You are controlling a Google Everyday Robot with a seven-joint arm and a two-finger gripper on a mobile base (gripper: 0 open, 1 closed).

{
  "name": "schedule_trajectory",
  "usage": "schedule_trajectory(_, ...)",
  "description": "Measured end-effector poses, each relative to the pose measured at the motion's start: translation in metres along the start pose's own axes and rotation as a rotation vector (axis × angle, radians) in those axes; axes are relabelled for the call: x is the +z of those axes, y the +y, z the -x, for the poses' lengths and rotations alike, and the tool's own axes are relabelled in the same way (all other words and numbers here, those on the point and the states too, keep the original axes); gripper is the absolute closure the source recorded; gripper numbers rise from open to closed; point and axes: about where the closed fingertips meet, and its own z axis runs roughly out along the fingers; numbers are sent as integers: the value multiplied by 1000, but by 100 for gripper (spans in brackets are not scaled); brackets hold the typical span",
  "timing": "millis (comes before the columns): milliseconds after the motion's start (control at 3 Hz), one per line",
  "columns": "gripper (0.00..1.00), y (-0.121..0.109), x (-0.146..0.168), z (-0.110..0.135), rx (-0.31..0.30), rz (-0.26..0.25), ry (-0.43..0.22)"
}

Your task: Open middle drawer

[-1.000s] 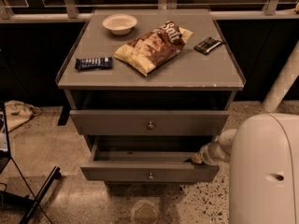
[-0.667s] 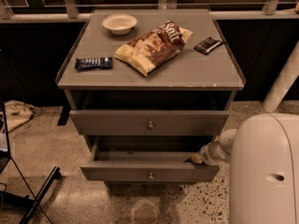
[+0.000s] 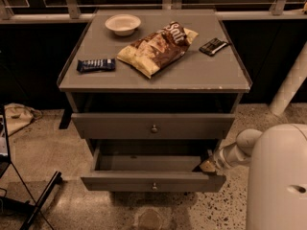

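Observation:
A grey cabinet (image 3: 153, 80) shows two flat drawer fronts, each with a small round knob. The upper front (image 3: 154, 126) stands slightly out from the frame. The middle drawer (image 3: 153, 181) is the lower front; it is pulled well out, its knob (image 3: 154, 186) is at centre and its inside looks empty. My gripper (image 3: 208, 166) is at the end of the white arm (image 3: 237, 150), which reaches in from the right. It sits at the drawer's right front corner, just inside the top edge. Any drawer below is hidden.
On the cabinet top lie a white bowl (image 3: 123, 24), a chip bag (image 3: 156, 47), a blue snack bar (image 3: 96, 64) and a dark bar (image 3: 213, 46). My white body (image 3: 280, 181) fills the lower right. A black stand leg (image 3: 41, 200) and a bag (image 3: 17, 116) are on the floor at left.

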Motion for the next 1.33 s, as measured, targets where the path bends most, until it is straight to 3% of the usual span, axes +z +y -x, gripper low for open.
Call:
schedule_trajectory(333, 100, 26, -18, -15, -83, 142, -1)
schedule_trajectory(667, 100, 53, -22, -23, -92, 252, 23)
schedule_trajectory(1333, 100, 56, -18, -26, -88, 260, 29)
